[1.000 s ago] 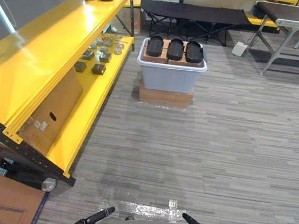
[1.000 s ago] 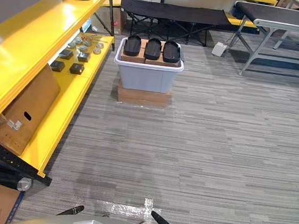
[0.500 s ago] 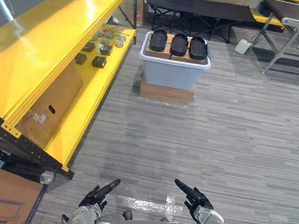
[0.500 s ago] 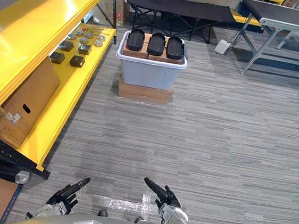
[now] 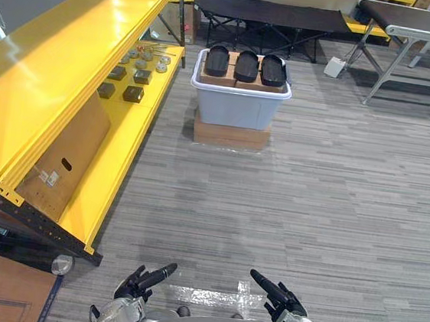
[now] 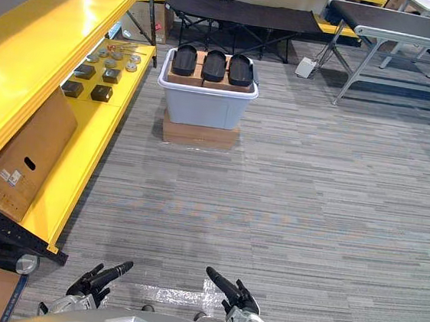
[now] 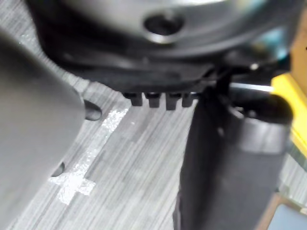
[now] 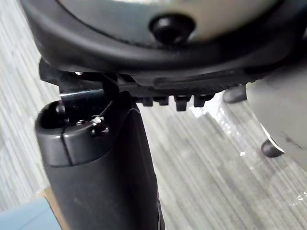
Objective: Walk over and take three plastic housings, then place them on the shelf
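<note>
While three housings (image 5: 246, 66) sit atop the grey bin (image 5: 239, 108), left hand (image 5: 141, 281) and right hand (image 5: 278, 298) hold fingers straight.

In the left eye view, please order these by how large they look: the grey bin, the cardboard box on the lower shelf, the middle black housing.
1. Cardboard box, slightly largest, but it is nearer the camera, so this is unsure.
2. Grey bin.
3. Middle housing, clearly smallest.

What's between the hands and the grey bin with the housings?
Left eye view: bare grey carpet, except shiny tape near the left hand and right hand.
</note>
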You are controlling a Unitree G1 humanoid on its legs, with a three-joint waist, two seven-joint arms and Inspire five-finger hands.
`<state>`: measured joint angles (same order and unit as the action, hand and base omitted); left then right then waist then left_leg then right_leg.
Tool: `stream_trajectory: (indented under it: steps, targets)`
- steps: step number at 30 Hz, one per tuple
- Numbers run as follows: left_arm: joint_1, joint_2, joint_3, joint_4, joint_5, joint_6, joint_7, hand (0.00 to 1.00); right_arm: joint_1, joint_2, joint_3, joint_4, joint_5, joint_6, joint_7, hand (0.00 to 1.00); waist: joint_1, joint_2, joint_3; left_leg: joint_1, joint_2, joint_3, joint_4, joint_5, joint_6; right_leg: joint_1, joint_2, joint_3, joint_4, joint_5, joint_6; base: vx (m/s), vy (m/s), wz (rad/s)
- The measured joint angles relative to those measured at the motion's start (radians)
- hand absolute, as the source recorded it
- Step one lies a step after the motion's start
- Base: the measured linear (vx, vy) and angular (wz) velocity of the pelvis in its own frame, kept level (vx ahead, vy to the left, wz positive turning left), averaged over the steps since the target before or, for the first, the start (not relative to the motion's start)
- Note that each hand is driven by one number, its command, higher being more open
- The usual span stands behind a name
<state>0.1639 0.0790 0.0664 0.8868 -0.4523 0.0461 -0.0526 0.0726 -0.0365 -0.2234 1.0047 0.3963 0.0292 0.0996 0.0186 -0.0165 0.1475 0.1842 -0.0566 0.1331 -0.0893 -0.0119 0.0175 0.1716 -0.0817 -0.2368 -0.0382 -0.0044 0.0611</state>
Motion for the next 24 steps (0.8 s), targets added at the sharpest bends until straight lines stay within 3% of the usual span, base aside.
stream_trajectory:
  steps: [5, 7, 8, 9, 10, 11, 13, 17, 18, 20, 21, 23, 24]
  targets:
    - [-0.017, -0.001, 0.000, 0.007, 0.086, 0.008, 0.015, 1.00, -0.002, 0.000, -0.001, 0.002, 0.004, 0.003, -0.001, 1.00, 0.000, -0.001, 0.001, -0.001, -0.002, 0.001, 0.000, -0.005, 0.006, -0.004, -0.002, 0.000, 0.006, -0.002, 0.000, 0.00, 0.000, -0.01]
    - [-0.028, 0.002, -0.002, 0.008, 0.118, 0.030, 0.012, 1.00, -0.009, -0.005, -0.004, 0.001, 0.013, 0.005, 0.000, 1.00, 0.000, 0.000, 0.010, -0.002, -0.003, 0.002, 0.000, -0.014, 0.016, -0.040, -0.012, 0.002, 0.084, -0.047, 0.005, 0.00, 0.001, -0.02]
    - [-0.036, 0.016, -0.008, 0.007, 0.132, 0.046, -0.009, 1.00, -0.010, -0.005, -0.008, -0.001, 0.025, 0.007, 0.000, 1.00, 0.000, -0.011, 0.022, -0.001, -0.010, 0.005, 0.000, -0.024, 0.026, -0.085, -0.034, 0.003, 0.181, -0.095, 0.020, 0.00, 0.000, 0.00]
    - [-0.040, 0.016, -0.016, 0.007, 0.131, 0.049, -0.020, 1.00, -0.010, -0.006, -0.014, -0.001, 0.036, 0.008, 0.000, 1.00, 0.000, -0.007, 0.024, 0.001, -0.013, 0.009, 0.000, -0.027, 0.030, -0.111, -0.046, 0.003, 0.247, -0.111, 0.023, 0.03, 0.055, -0.12]
    - [-0.043, 0.015, -0.020, 0.005, 0.128, 0.057, -0.028, 1.00, -0.025, -0.013, -0.024, -0.002, 0.055, 0.009, 0.001, 1.00, 0.003, -0.012, 0.042, 0.002, -0.014, 0.020, 0.000, -0.032, 0.039, -0.196, -0.068, -0.001, 0.404, -0.128, 0.022, 0.03, 0.045, -0.23]
    - [-0.053, 0.021, -0.020, 0.004, 0.126, 0.066, -0.030, 1.00, -0.046, -0.029, -0.025, -0.010, 0.059, 0.005, 0.004, 1.00, -0.001, 0.005, 0.067, 0.022, -0.004, 0.025, 0.006, -0.033, 0.051, -0.269, -0.081, -0.009, 0.541, -0.142, 0.011, 0.05, 0.059, -0.24]
    - [-0.068, 0.042, -0.020, 0.018, 0.107, 0.093, -0.019, 1.00, -0.050, -0.026, -0.019, -0.004, 0.059, 0.012, 0.005, 1.00, -0.013, -0.005, 0.087, 0.026, 0.011, 0.033, 0.040, -0.061, 0.050, -0.303, -0.069, -0.004, 0.527, -0.152, -0.002, 0.13, 0.054, -0.13]
    - [-0.108, 0.066, -0.011, 0.096, -0.020, 0.150, -0.016, 1.00, -0.040, -0.007, -0.053, 0.022, 0.050, 0.028, 0.012, 1.00, -0.024, -0.014, 0.111, 0.015, 0.065, 0.032, 0.126, -0.144, 0.009, -0.366, 0.000, 0.024, 0.312, -0.105, 0.035, 0.22, -0.021, -0.05]
    - [-0.119, 0.068, 0.007, 0.118, -0.017, 0.153, -0.014, 1.00, -0.027, -0.006, -0.091, 0.031, 0.053, 0.027, 0.019, 1.00, -0.023, -0.022, 0.113, 0.030, 0.066, 0.021, 0.151, -0.182, -0.009, -0.363, 0.002, 0.026, 0.259, -0.069, 0.024, 0.31, -0.090, 0.15]
    - [-0.115, 0.065, 0.038, 0.127, -0.016, 0.156, -0.008, 1.00, -0.003, -0.007, -0.108, 0.034, 0.067, 0.031, 0.022, 1.00, -0.022, -0.028, 0.115, 0.059, 0.067, 0.006, 0.189, -0.240, -0.025, -0.356, -0.004, 0.049, 0.279, -0.072, 0.001, 0.39, -0.168, 0.27]
    - [-0.112, 0.053, 0.069, 0.127, -0.017, 0.155, 0.006, 1.00, 0.021, -0.006, -0.117, 0.034, 0.095, 0.048, 0.022, 1.00, -0.026, -0.023, 0.112, 0.080, 0.078, -0.009, 0.221, -0.293, -0.036, -0.352, -0.006, 0.047, 0.341, -0.068, -0.044, 0.54, -0.258, 0.42]
    - [-0.070, 0.017, 0.120, 0.126, -0.033, 0.152, 0.023, 1.00, 0.054, -0.013, -0.136, 0.033, 0.112, 0.080, 0.021, 1.00, -0.037, 0.006, 0.073, 0.082, 0.121, -0.028, 0.295, -0.337, -0.071, -0.346, 0.013, 0.016, 0.401, -0.067, -0.062, 0.51, -0.221, 0.42]
    - [-0.070, 0.003, 0.166, 0.125, -0.052, 0.148, 0.023, 1.00, 0.054, -0.020, -0.142, 0.034, 0.102, 0.087, 0.019, 1.00, -0.040, 0.021, 0.067, -0.004, 0.141, -0.030, 0.481, -0.344, -0.096, -0.339, 0.019, 0.002, 0.420, -0.104, -0.087, 0.42, -0.172, 0.20]
